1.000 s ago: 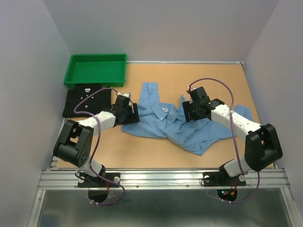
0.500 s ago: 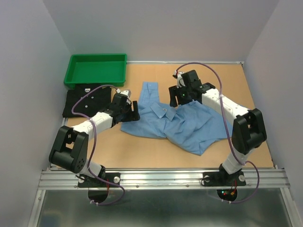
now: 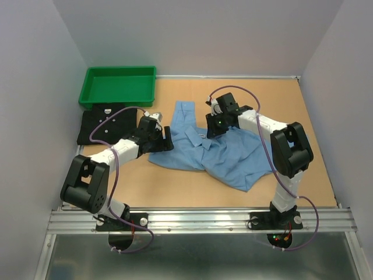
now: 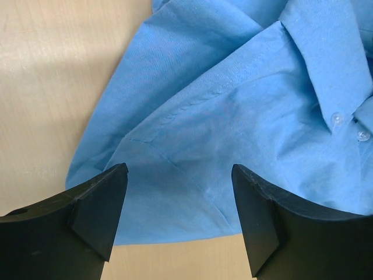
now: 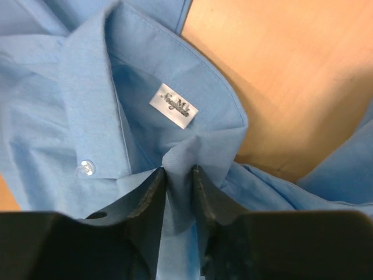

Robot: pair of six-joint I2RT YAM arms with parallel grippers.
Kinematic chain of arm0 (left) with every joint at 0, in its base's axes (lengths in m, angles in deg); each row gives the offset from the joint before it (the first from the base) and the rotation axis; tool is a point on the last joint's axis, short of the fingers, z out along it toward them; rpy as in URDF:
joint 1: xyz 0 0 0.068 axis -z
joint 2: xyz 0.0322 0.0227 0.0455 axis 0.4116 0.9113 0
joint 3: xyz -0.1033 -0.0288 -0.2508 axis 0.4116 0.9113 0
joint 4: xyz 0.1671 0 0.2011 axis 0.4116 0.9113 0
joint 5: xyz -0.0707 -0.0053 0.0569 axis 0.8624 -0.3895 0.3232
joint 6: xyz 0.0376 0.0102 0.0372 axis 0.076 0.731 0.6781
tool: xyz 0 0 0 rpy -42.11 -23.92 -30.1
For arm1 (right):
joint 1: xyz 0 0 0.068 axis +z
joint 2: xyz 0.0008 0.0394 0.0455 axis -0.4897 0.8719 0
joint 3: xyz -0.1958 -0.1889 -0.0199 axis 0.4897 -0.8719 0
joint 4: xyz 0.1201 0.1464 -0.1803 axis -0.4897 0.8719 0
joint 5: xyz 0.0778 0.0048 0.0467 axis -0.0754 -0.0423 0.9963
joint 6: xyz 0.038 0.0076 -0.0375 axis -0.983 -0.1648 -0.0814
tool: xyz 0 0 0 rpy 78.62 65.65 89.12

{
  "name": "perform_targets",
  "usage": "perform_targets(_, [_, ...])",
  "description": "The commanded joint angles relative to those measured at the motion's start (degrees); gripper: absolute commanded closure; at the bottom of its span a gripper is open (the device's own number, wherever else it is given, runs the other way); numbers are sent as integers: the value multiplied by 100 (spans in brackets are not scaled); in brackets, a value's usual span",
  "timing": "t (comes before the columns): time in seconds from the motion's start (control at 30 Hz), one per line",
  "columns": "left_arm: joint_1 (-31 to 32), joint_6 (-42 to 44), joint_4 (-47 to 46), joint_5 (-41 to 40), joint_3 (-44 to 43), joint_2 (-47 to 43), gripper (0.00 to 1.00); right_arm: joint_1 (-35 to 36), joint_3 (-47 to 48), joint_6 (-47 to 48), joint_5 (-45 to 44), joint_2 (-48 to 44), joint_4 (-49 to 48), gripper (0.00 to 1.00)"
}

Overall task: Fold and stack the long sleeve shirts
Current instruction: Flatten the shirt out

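A light blue shirt (image 3: 233,157) lies rumpled at mid-bench (image 3: 303,105). The left gripper (image 4: 180,175) hovers over its 9 o'clock side, jaws spread. The right gripper (image 5: 179,175) has its jaws pinching a cloth fold below the collar (image 5: 87,99). At 10 o'clock, a folded black shirt (image 3: 108,125) lies beside a green tray (image 3: 119,71).
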Motion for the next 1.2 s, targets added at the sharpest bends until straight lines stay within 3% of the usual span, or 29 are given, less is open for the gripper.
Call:
perform_targets(0.0, [-9,-41,-114,98,-15,185,17,-20,-6,121,167,-211,-418,79])
perform_targets(0.03, [-9,-32,-114,115,-50,290,17,-11,3,139,132,-255,-436,91])
perform_targets(0.1, [-9,-32,-114,177,-173,405,17,-20,12,192,70,-299,-427,99])
perform_targets(0.23, [9,-67,-123,326,-358,677,17,-11,-15,183,0,-474,-427,99])
perform_targets(0.37, [18,-146,-202,571,-744,1115,17,-20,55,279,-1024,-913,-427,99])
perform_targets(0.57, [166,-348,-341,1151,-2395,2476,17,-38,670,982,-2914,-1494,-427,99])
perform_targets(0.67, [193,-568,-386,1598,-3633,3206,17,-38,1188,1465,-3609,-1635,-436,99])
perform_targets(0.73, [185,-796,-500,1750,-4896,3498,17,-47,1661,1912,-3893,-1661,-445,99])
perform_targets(0.87, [1,-1323,-1121,1697,-5429,3246,17,-29,2146,2143,-3361,-1846,-427,99])
perform_targets(1.0, [-604,-1799,-1792,1645,-4614,2341,17,242,1894,1854,-2279,-2407,-374,99])
perform_targets(1.17, [-993,-1308,-1223,1127,-3533,1049,17,1015,1094,1344,-1321,-2550,-321,100])
